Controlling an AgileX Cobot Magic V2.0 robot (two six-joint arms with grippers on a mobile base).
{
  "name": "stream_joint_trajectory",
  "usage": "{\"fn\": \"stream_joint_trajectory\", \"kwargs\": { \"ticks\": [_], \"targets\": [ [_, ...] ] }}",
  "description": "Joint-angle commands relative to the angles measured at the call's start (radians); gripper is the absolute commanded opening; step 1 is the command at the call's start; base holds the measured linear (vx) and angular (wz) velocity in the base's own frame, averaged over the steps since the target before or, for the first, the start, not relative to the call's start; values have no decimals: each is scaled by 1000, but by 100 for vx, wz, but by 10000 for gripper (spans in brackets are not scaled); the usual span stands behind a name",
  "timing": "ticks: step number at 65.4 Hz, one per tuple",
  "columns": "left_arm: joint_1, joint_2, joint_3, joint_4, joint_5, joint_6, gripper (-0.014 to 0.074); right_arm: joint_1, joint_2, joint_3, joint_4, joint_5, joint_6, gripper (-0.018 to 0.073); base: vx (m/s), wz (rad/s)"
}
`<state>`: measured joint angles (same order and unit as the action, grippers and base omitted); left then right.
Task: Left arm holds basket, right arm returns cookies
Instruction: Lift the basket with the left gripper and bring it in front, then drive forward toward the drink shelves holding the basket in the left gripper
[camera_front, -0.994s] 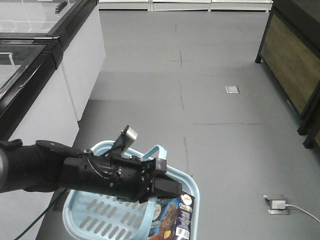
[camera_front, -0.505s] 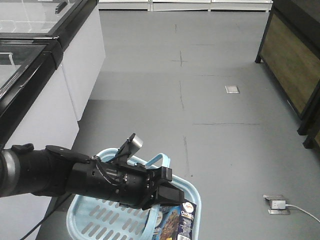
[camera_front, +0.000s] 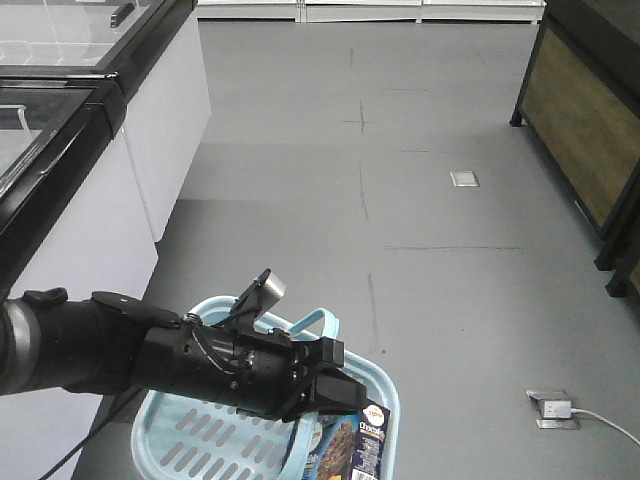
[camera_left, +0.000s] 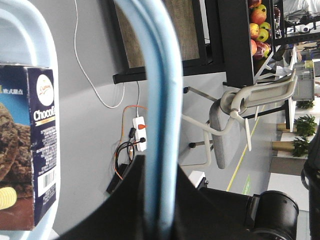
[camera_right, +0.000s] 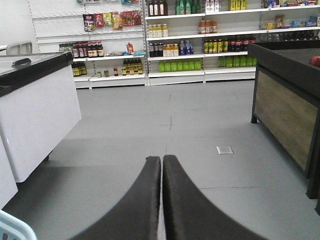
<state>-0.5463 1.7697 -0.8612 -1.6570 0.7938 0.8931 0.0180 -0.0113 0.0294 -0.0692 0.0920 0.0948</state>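
The basket (camera_front: 200, 435) is held by its handle (camera_left: 159, 100), which is clamped between the jaws of the left gripper (camera_left: 159, 167). The cookies (camera_front: 360, 442) are stood inside it, just beyond those jaws. The right gripper (camera_right: 161, 161) is pressed fully closed, its fingers touching.

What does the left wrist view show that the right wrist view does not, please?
Only the left wrist view shows the left gripper with its jaws around the basket handle, the cookies carton, and a white power strip. Only the right wrist view shows the right gripper, jaws shut on nothing, plus stocked shelves and a white freezer. Both show the grey floor and some pale-blue basket rim.
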Motion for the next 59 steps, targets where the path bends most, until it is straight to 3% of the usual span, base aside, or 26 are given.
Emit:
{"fn": "stream_joint_trajectory", "kwargs": {
  "ticks": [1, 59],
  "targets": [
    [-5, -44, -21, -50, 57, 11, -7, -2, -10, -1, -10, -77, -2, -9, 0, 0],
    [-5, -44, -21, -49, 57, 11, -6, -2, -10, -1, -10, -77, -2, -9, 2, -3]
  ]
}}
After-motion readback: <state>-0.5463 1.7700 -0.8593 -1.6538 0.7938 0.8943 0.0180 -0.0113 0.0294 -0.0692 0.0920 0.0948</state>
